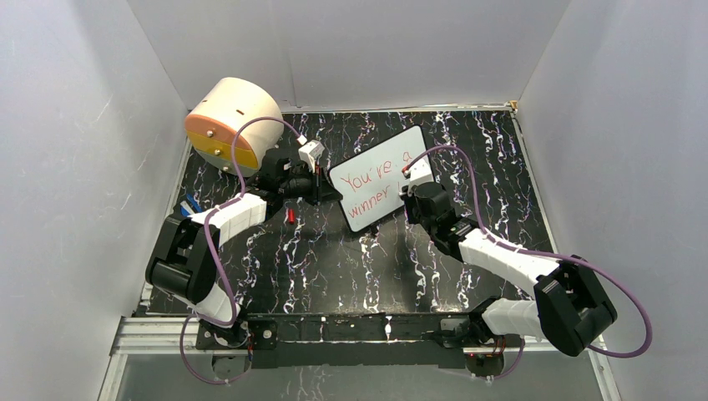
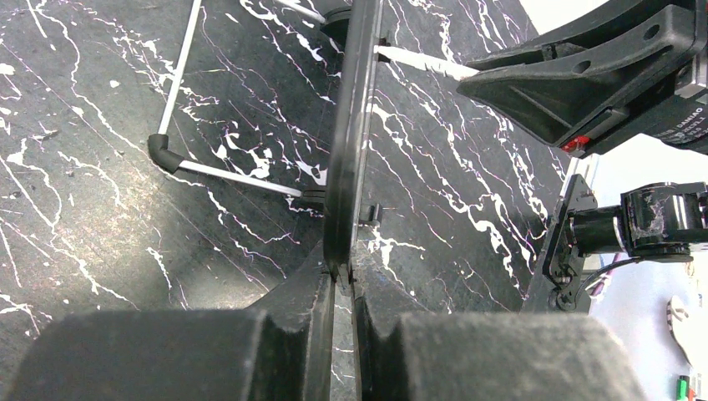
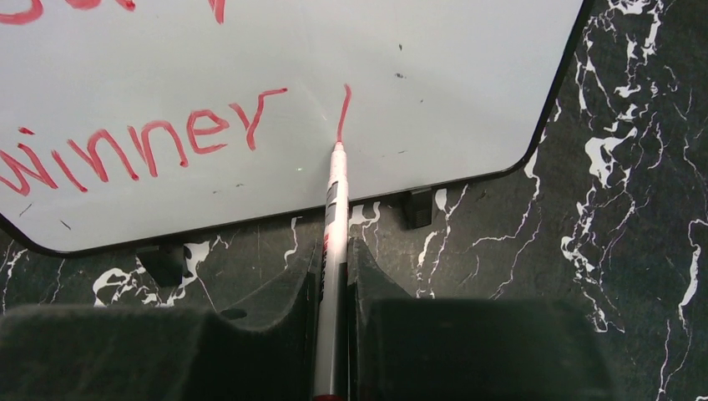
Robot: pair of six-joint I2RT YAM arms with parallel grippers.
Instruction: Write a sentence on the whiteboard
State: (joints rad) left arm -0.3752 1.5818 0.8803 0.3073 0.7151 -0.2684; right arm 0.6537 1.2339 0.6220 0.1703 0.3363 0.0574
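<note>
Jaws of the right gripper (image 3: 334,263) were clamped narrow on a slim white-barrelled red marker (image 3: 333,200). Its tip touched the small white, dark-rimmed rectangular whiteboard (image 3: 434,75) at the foot of a vertical stroke just after "winner". Jaws of the left gripper (image 2: 338,280) pinched the board's edge, steadying it on a thin wire stand (image 2: 225,175). The red handwritten sentence (image 1: 365,178) read "You're a winner" in two slanted lines. The board stood mid-table on the black marbled tabletop (image 1: 334,259), near a beige drum (image 1: 234,117). Writing seemed at its closing mark, likely an exclamation point, so the next move would call for lifting the tip and dotting beneath.
</note>
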